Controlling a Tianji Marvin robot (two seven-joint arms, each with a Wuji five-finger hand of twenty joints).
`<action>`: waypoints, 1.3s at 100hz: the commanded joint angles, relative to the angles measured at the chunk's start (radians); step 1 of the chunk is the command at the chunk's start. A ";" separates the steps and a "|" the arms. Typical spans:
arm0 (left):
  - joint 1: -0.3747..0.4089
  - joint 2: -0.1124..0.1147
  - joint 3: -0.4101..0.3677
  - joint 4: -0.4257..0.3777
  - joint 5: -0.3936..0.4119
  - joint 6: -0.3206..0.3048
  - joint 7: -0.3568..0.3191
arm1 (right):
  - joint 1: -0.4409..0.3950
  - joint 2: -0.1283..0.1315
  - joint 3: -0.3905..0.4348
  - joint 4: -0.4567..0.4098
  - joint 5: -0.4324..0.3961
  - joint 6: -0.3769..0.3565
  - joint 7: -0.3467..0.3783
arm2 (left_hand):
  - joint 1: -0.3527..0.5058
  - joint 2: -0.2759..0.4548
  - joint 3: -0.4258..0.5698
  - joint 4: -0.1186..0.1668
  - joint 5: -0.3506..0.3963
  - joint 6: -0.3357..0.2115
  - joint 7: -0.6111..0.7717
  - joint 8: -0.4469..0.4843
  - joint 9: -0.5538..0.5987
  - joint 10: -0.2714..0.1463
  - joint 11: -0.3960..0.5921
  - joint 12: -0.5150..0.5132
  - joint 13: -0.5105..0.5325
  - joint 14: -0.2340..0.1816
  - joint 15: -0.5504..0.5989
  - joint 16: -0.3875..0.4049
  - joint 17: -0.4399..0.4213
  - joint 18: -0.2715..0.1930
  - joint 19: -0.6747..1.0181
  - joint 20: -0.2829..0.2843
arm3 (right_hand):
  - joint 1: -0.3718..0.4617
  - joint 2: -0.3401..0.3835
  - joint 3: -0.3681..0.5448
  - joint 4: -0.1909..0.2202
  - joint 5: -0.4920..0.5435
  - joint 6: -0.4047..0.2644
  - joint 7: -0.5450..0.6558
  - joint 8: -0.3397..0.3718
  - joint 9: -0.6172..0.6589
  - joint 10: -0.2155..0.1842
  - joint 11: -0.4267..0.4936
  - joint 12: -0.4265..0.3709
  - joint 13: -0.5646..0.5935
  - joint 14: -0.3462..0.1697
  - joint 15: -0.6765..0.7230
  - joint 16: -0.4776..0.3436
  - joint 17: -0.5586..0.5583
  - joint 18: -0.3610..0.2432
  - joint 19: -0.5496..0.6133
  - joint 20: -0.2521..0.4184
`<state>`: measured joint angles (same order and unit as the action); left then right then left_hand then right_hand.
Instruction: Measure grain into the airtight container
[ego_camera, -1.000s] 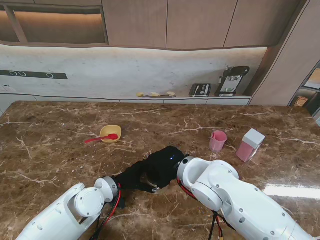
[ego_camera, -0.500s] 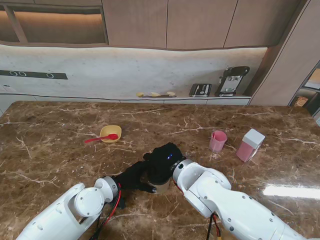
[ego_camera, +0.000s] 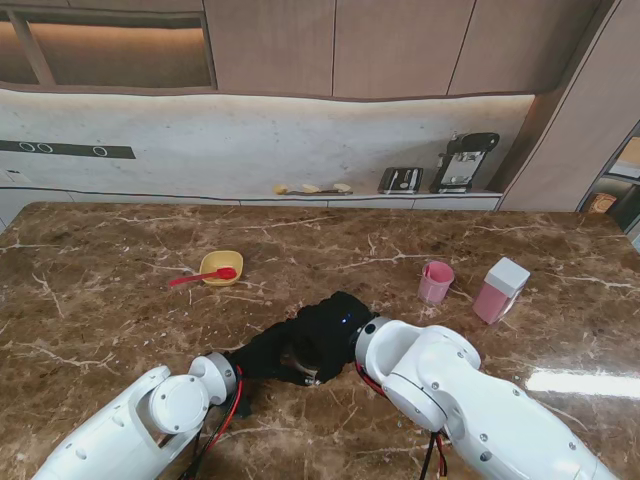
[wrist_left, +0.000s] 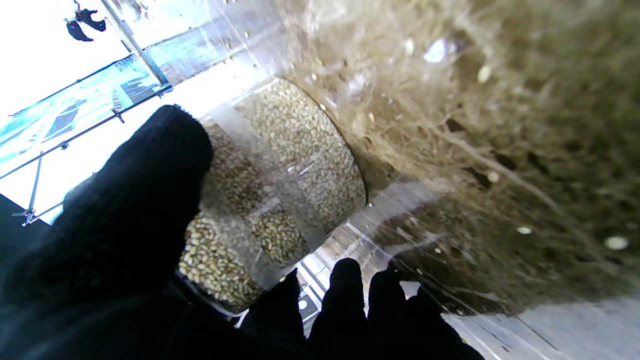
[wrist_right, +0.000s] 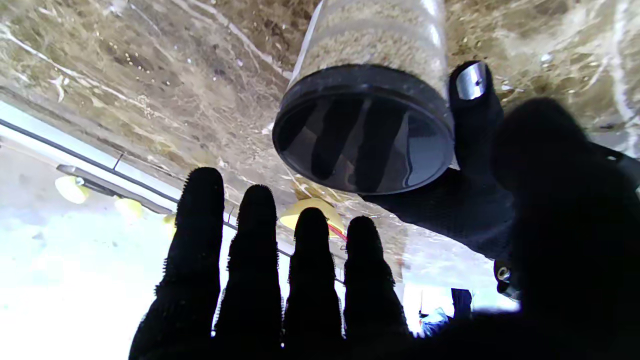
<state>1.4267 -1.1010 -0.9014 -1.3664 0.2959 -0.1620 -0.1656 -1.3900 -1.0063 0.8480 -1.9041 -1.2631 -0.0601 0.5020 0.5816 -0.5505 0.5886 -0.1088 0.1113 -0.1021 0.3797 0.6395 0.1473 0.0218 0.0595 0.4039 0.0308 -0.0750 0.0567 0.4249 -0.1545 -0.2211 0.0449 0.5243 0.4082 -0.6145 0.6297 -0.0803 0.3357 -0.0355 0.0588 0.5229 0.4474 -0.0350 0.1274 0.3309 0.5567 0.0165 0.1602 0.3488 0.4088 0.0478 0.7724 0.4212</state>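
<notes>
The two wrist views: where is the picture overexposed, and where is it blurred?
Left wrist view: the background beside the grain jar is blown out to white, and the marble table is smeared and out of focus. Right wrist view: the area beyond the right hand's fingers is washed out, while the jar's dark lid stays sharp.

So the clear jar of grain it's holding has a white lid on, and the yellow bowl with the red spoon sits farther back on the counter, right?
Not quite: the lid on the jar of grain is black, not white, as the right wrist view shows. The rest holds: the left hand grips the jar, and the yellow bowl with the red spoon sits farther back on the counter.
</notes>
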 joint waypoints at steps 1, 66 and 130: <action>0.019 0.002 0.019 0.040 0.011 0.012 -0.017 | 0.014 0.002 -0.011 0.025 0.008 0.015 0.010 | 0.046 0.079 0.022 0.041 0.022 -0.077 0.078 -0.001 -0.026 -0.025 -0.006 0.015 0.019 0.148 0.037 0.017 0.084 0.282 0.157 0.098 | 0.073 -0.038 -0.022 0.007 -0.042 0.006 -0.028 -0.015 -0.032 0.011 -0.011 -0.015 -0.019 0.019 -0.001 -0.031 0.001 0.014 -0.011 0.007; 0.021 0.002 0.019 0.036 0.003 0.016 -0.020 | -0.019 -0.013 -0.044 0.055 -0.076 0.136 -0.139 | 0.049 0.083 0.013 0.042 0.022 -0.077 0.080 0.000 -0.026 -0.024 -0.005 0.015 0.020 0.148 0.037 0.018 0.083 0.283 0.156 0.097 | -0.413 0.237 0.063 0.028 -0.023 -0.002 0.028 0.028 0.095 -0.006 0.027 0.027 0.122 0.005 0.063 0.044 0.083 0.016 0.190 0.003; 0.014 0.004 0.025 0.039 0.000 0.014 -0.031 | 0.054 -0.023 -0.160 0.143 -0.021 0.254 -0.212 | 0.046 0.086 0.015 0.043 0.020 -0.078 0.075 -0.002 -0.027 -0.027 -0.007 0.014 0.019 0.146 0.036 0.017 0.082 0.283 0.154 0.096 | -0.447 0.337 0.021 0.026 0.188 0.022 0.282 0.169 0.383 0.025 0.259 0.179 0.601 -0.096 0.657 0.275 0.496 -0.111 0.647 0.078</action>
<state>1.4188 -1.1002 -0.8953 -1.3650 0.2923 -0.1603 -0.1755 -1.3178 -1.0143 0.6771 -1.7572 -1.2888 0.2116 0.1896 0.5820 -0.5505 0.5782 -0.1089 0.1113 -0.1088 0.3803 0.6395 0.1473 0.0218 0.0595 0.4039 0.0291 -0.0750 0.0567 0.4249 -0.1599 -0.2210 0.0447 0.5249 0.0871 -0.3774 0.6582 -0.0827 0.5504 -0.0329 0.3699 0.7026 0.8063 -0.0308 0.3771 0.5028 1.0940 -0.0809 0.7712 0.6181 0.8557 -0.0290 1.3349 0.5298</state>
